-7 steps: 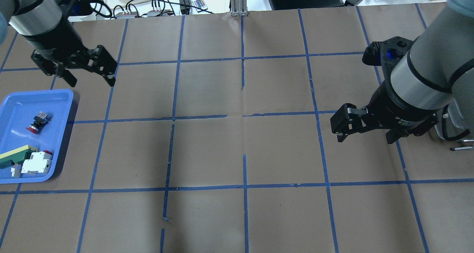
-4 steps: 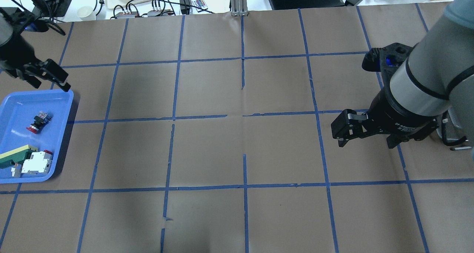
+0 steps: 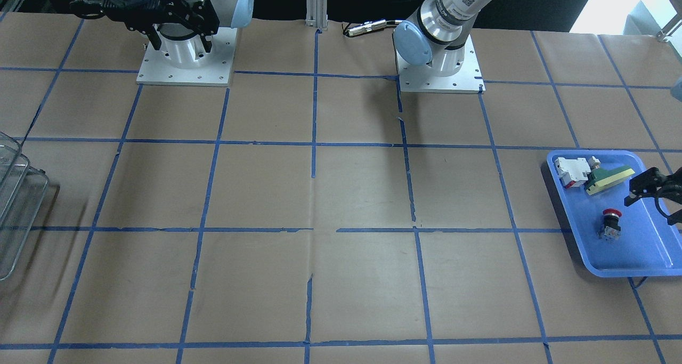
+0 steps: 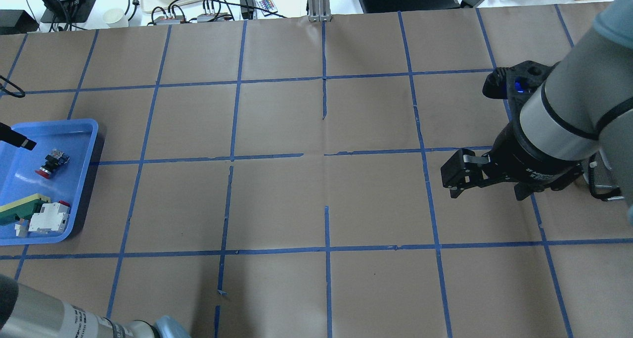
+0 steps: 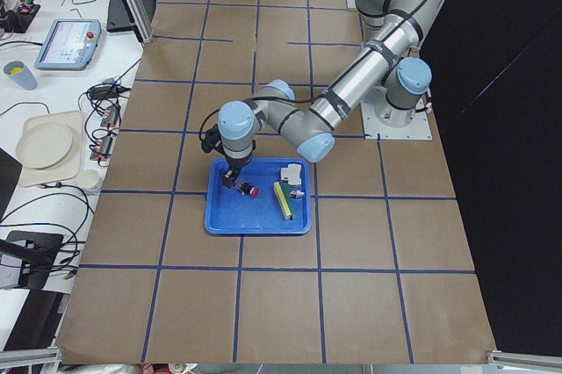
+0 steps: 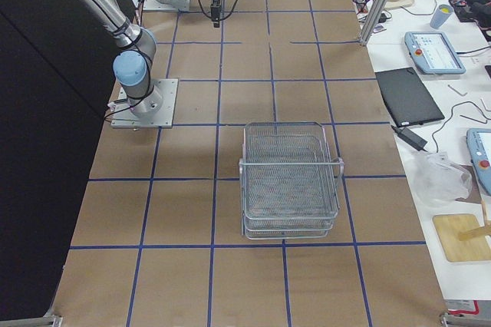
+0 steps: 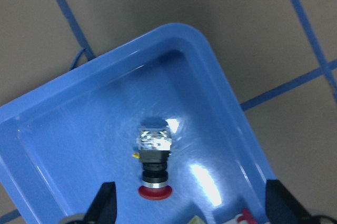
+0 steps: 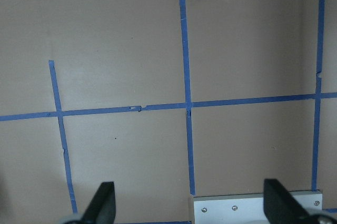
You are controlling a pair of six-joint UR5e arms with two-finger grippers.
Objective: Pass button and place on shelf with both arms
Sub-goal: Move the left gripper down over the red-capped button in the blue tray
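The button (image 4: 49, 162) lies on its side in the blue tray (image 4: 81, 126), red cap toward the robot. It also shows in the front view (image 3: 610, 223) and the left wrist view (image 7: 154, 163). My left gripper (image 3: 654, 207) is open and hovers over the tray above the button, not touching it. In the overhead view only one fingertip (image 4: 19, 140) shows. Its fingers straddle the button in the wrist view (image 7: 192, 208). My right gripper (image 4: 487, 192) is open and empty above the table. The wire-mesh shelf (image 6: 291, 181) stands at the right end, partly hidden behind the right arm (image 4: 601, 172).
The tray also holds a white-and-red block (image 4: 49, 218) and a green-and-yellow wedge (image 4: 20, 209) near its front end. Cables and devices (image 4: 207, 6) lie beyond the table's far edge. The arm bases (image 3: 439, 71) stand on the robot's side.
My left gripper has moved left, from beside the tray to over it, and has mostly left the overhead view. The right gripper has barely shifted.
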